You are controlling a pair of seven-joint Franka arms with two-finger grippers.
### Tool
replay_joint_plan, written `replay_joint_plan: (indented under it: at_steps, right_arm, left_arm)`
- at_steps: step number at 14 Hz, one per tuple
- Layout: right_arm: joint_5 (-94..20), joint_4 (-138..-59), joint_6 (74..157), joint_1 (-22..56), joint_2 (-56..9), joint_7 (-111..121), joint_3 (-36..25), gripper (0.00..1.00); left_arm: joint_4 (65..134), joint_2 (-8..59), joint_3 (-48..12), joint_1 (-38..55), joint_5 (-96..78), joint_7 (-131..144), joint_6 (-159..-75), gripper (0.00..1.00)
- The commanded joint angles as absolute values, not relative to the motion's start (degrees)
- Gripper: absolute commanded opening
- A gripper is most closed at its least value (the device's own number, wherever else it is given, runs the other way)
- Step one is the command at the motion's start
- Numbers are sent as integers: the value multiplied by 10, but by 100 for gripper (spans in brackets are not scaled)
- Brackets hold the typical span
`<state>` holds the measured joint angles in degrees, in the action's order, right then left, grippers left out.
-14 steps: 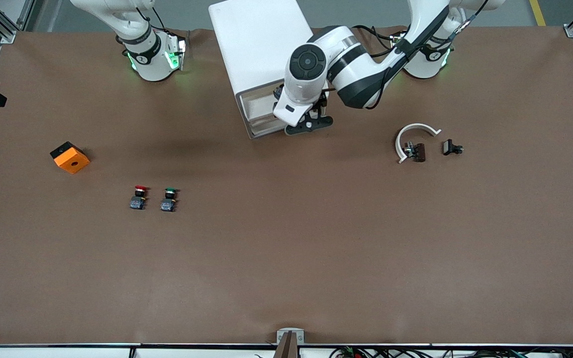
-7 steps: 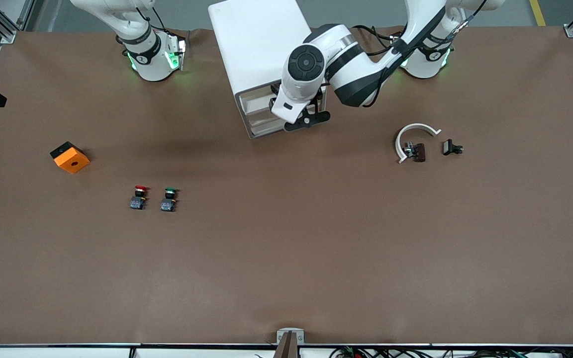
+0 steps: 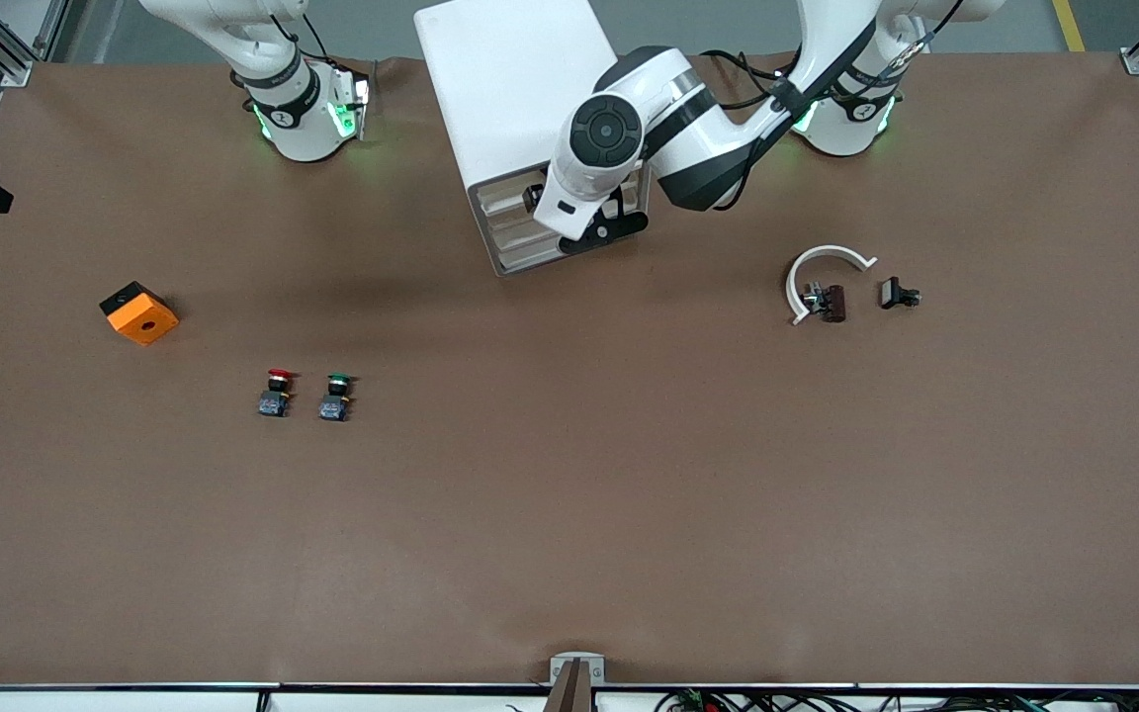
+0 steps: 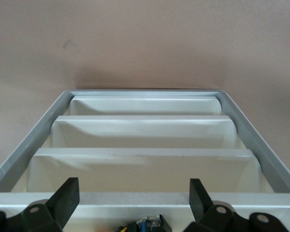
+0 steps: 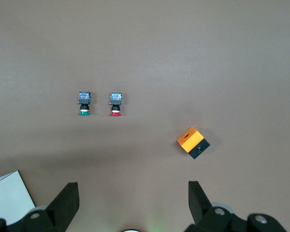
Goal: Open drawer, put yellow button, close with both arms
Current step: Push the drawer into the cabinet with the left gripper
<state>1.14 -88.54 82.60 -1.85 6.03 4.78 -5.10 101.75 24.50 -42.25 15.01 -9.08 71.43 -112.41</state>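
The white cabinet (image 3: 515,89) stands between the two arm bases. Its uppermost drawer (image 4: 145,200) is still out a little. In it I see a black-and-blue button body (image 4: 149,225) with a trace of yellow; its cap is hidden. My left gripper (image 4: 134,198) is open, with one finger on each side above that drawer's front edge. In the front view the left wrist (image 3: 594,148) covers the cabinet's front. My right gripper (image 5: 133,200) is open and empty, held high near its own base, where the right arm waits.
A red-capped button (image 3: 277,392) and a green-capped button (image 3: 336,396) stand side by side toward the right arm's end. An orange-and-black box (image 3: 138,312) lies beside them. A white curved piece (image 3: 822,269) and small black parts (image 3: 898,294) lie toward the left arm's end.
My left arm has moved toward the cabinet, and the uppermost drawer has slid most of the way in. The right arm has not moved.
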Motion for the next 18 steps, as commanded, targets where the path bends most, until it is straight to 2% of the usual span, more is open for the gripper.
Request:
replay_joint_plan:
  at_steps: [1, 12, 18]
  right_arm:
    - [14, -912, 834, -17, 84, 52, -52, 100]
    - [12, -917, 835, -18, 85, 52, -53, 100]
    - [12, -918, 835, -18, 85, 52, -54, 100]
  left_arm:
    - [1002, 261, -432, 156, -114, 740, -1121, 100]
    - [1000, 280, -431, 156, -139, 753, -1121, 100]
    - [946, 282, -400, 122, -134, 744, -1121, 100]
